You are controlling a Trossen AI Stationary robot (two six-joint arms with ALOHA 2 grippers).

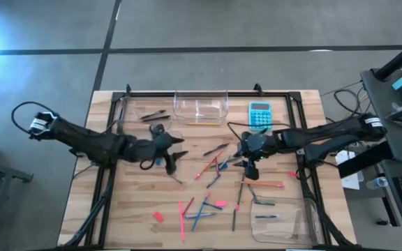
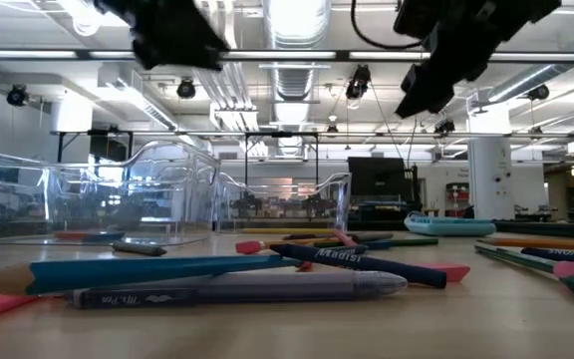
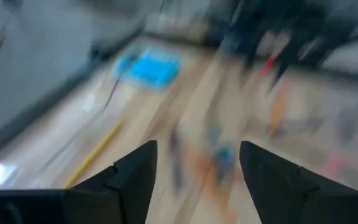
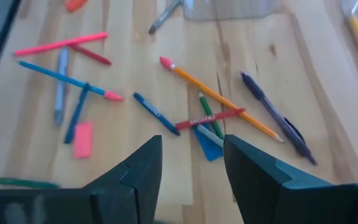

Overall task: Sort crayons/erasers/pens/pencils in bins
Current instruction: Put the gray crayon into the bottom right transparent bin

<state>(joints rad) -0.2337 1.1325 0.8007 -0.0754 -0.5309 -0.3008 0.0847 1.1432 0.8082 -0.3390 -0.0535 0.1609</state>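
The erasers lie loose on the bench: from above, one pink block (image 1: pixel 158 217) sits near the front edge, well apart from the bins, so sorting is unfinished. The tall bin (image 1: pixel 201 107) stands at the back edge, another bin (image 1: pixel 283 220) in the front right corner. My left gripper (image 1: pixel 175 155) hangs over mid-bench; my right gripper (image 1: pixel 250 165) hangs above the scattered sticks.

At table level both grippers are cut off by the frame's top, and a pink eraser shows among the sticks.

My left wrist view is smeared; the fingers stand spread, nothing between them.

My right wrist view shows parted, empty fingers aimed at a blue eraser (image 4: pixel 207 144) under crossed crayons; a pink eraser (image 4: pixel 82 139) lies apart.
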